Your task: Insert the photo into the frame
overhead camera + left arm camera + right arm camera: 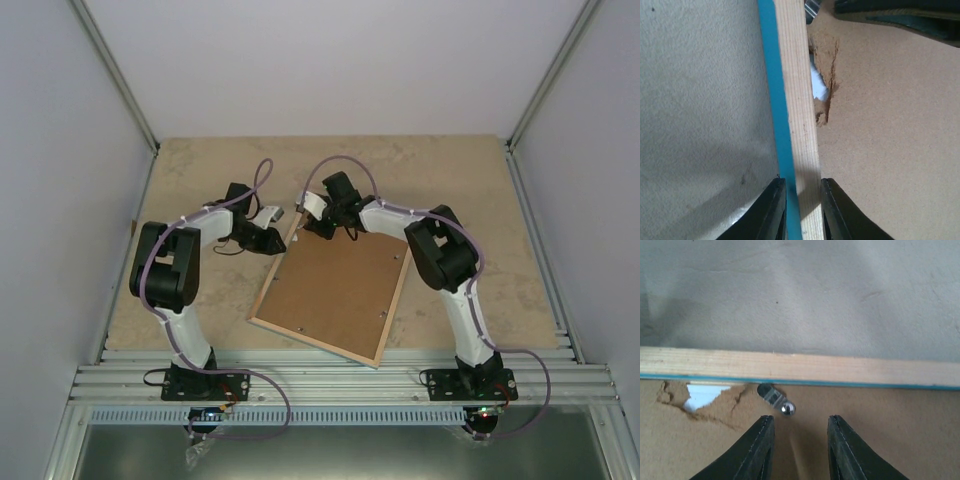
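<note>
Your left gripper (803, 183) is closing on the wood edge of the frame (797, 100).
Its jaws stand narrow, one on the blue side and one on the wood side, and the edge runs straight ahead between them. Your right gripper (801, 419) hangs with its jaws a little apart and nothing between them, over the brown backing board (880, 440). A small metal tab (771, 394) sits just ahead of its left jaw. A torn hole (700, 397) with white in it shows further left. The frame lies back up on the table (790, 290).
</note>
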Controlling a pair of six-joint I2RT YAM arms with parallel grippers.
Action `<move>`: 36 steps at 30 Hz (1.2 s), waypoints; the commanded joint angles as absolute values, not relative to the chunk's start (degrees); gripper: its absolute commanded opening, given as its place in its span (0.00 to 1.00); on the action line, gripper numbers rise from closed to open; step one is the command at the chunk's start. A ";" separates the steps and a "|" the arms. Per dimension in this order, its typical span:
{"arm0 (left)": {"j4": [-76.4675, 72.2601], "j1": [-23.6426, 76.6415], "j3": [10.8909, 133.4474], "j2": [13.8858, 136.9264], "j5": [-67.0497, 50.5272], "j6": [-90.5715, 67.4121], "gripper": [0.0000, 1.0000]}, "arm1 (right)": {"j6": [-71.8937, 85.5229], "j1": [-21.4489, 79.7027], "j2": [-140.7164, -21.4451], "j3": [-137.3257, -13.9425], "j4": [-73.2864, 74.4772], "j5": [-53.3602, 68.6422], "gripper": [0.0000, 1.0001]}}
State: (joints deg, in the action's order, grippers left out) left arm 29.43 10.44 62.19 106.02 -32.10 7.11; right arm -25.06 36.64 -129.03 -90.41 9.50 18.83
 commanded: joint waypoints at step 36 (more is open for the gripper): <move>27.86 11.77 56.75 107.05 -33.38 7.50 0.00 | -18.37 35.83 -140.14 -97.65 16.59 14.11 0.00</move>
State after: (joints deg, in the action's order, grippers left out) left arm 22.70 9.43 59.79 105.27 -33.30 6.81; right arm -22.72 36.99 -134.80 -99.68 13.91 20.73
